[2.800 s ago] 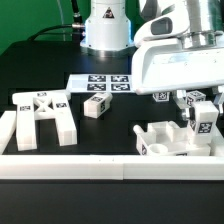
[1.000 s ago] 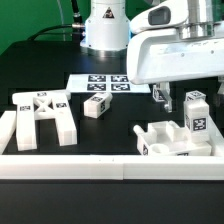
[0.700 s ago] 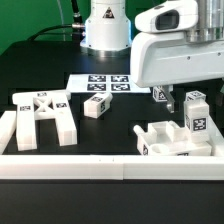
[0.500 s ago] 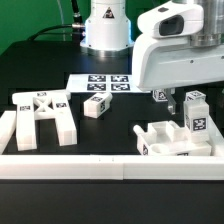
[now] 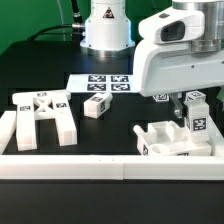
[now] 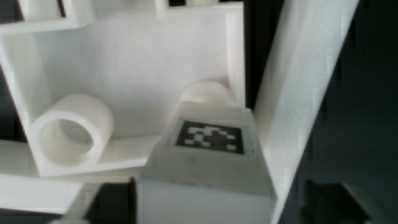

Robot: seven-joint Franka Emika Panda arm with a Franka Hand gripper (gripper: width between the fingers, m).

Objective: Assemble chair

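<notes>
The chair is in parts. A white leg frame (image 5: 40, 115) lies at the exterior view's left, and a small tagged block (image 5: 97, 105) sits near the middle. At the exterior view's right a blocky white sub-assembly (image 5: 160, 140) carries an upright tagged block (image 5: 198, 117). My gripper (image 5: 175, 100) hangs just above and beside that upright block. In the wrist view a tagged white block (image 6: 214, 140) lies between the dark fingertips (image 6: 111, 200), below my gripper (image 6: 222, 205), with a dark gap on one side. The jaws are open and hold nothing.
The marker board (image 5: 105, 83) lies behind the small block. A low white border wall (image 5: 100, 166) runs along the front, with a corner at the exterior view's left. The robot base (image 5: 105, 25) stands at the back. In the wrist view a rounded peg (image 6: 68, 135) shows on the sub-assembly.
The gripper, low at the upright block 2.8 s ago, has since kept about the same height. Over the last second it has stayed in place over that block.
</notes>
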